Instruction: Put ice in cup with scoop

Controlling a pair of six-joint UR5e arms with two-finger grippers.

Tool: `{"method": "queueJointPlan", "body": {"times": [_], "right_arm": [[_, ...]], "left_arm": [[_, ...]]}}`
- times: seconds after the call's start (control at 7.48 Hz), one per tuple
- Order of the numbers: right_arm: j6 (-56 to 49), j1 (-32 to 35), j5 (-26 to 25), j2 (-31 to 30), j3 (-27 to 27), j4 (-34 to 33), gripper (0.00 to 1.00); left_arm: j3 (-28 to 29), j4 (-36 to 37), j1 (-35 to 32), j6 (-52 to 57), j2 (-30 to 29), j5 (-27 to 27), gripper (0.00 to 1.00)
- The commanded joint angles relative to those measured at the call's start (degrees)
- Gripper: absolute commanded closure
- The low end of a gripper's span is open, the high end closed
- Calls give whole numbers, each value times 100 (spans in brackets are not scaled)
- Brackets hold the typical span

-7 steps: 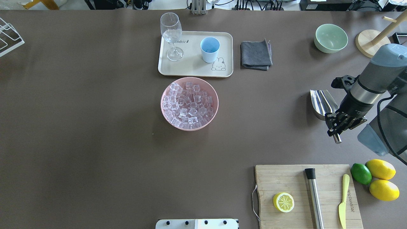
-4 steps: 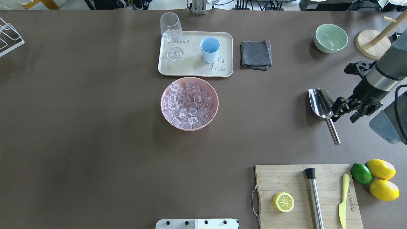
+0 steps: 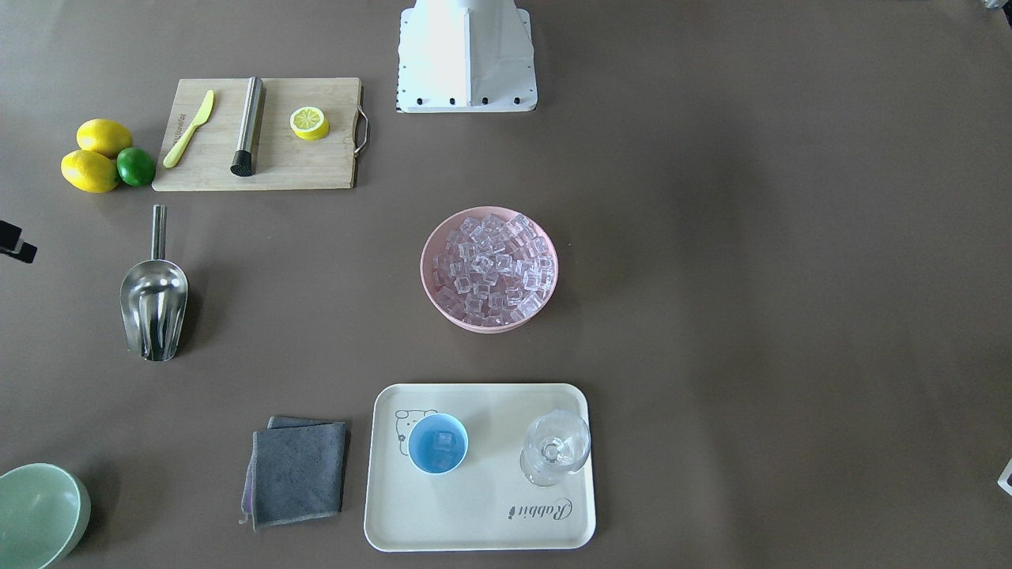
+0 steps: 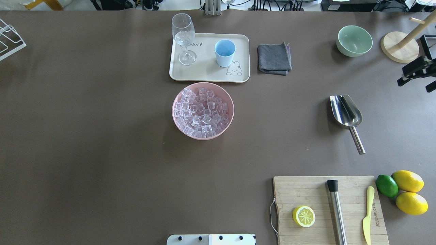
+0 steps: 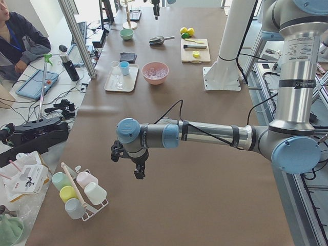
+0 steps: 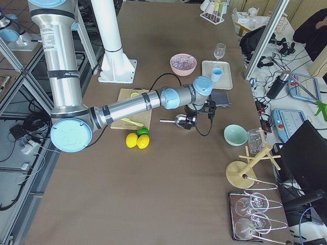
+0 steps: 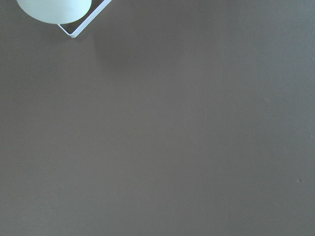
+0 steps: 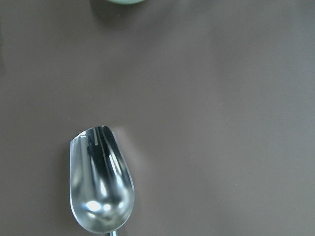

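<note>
The steel scoop (image 4: 345,111) lies free on the table at the right, handle pointing toward the robot; it also shows in the front view (image 3: 152,304) and the right wrist view (image 8: 101,189). The ice (image 4: 201,110) fills a pink bowl (image 4: 177,124) at mid-table. The light-blue cup (image 4: 224,52) stands on a cream tray (image 4: 207,73); the front view shows a clear cube inside the cup (image 3: 437,443). My right gripper (image 4: 415,83) is at the right edge, beyond the scoop, fingers apart and empty. My left gripper (image 5: 137,171) shows only in the left side view; it is empty, but I cannot tell whether it is open or closed.
A wine glass (image 4: 184,37) shares the tray. A grey cloth (image 4: 274,58), green bowl (image 4: 354,41) and wooden stand (image 4: 400,46) lie at the back right. A cutting board (image 4: 327,194) holds a half lemon, steel rod and yellow knife; lemons and a lime (image 4: 386,185) lie beside it.
My right gripper let go of the scoop's handle and moved away to the right and back. The scoop now lies alone on the table.
</note>
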Motion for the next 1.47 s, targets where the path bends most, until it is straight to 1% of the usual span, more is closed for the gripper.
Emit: {"method": "queueJointPlan", "body": {"times": [0.0, 0.13, 0.27, 0.53, 1.34], "right_arm": [[-1114, 1537, -337, -450, -218, -42, 0], [-2385, 1802, -505, -513, -559, -138, 0], [-2946, 1840, -489, -731, -823, -313, 0], [-2951, 1840, -472, -847, -1071, -280, 0], [-2934, 1840, -480, -812, -1063, -271, 0]], "left_arm": [[18, 0, 8, 0, -3, 0, 1], [-8, 8, 17, 0, 6, -9, 1], [-8, 9, 17, 0, 15, -9, 1], [9, 26, 34, 0, 15, -9, 1], [-79, 44, 43, 0, 15, -35, 1]]}}
